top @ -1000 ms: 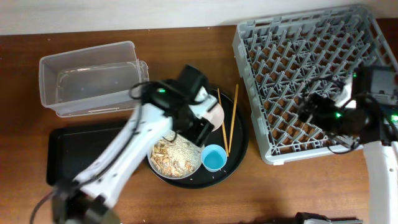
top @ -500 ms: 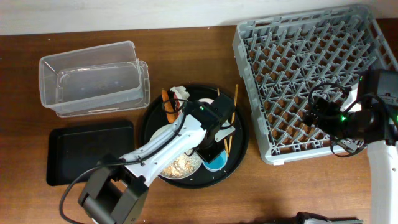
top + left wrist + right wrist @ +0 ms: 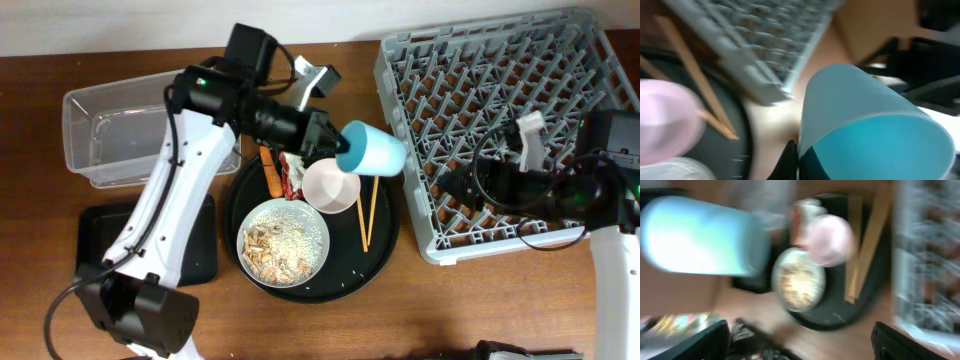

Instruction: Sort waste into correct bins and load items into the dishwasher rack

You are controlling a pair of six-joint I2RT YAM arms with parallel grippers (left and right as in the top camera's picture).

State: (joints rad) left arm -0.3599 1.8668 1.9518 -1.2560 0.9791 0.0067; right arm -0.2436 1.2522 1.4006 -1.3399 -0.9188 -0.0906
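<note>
The small blue cup (image 3: 372, 150) hangs tilted above the round tray's far right edge, and my left gripper (image 3: 338, 148) is shut on its rim. In the left wrist view, the cup (image 3: 865, 125) fills the right side with my fingers (image 3: 797, 159) pinching its wall. Below it sit the pink bowl (image 3: 332, 186), the plate (image 3: 283, 240) of rice scraps, the chopsticks (image 3: 368, 212), the carrot (image 3: 270, 174) and the red wrapper (image 3: 292, 176). My right gripper (image 3: 462, 186) is open over the dishwasher rack's (image 3: 500, 90) front left part. The right wrist view is blurred but shows the cup (image 3: 700, 235).
The clear tub (image 3: 140, 135) stands at the back left, with the shallow black tray (image 3: 100, 250) in front of it, partly under my left arm. The round black tray (image 3: 385, 245) lies between the bins and the rack.
My left gripper closed on the blue cup and lifted it off the round tray, up and back toward the rack. My right gripper reached a little to the left.
</note>
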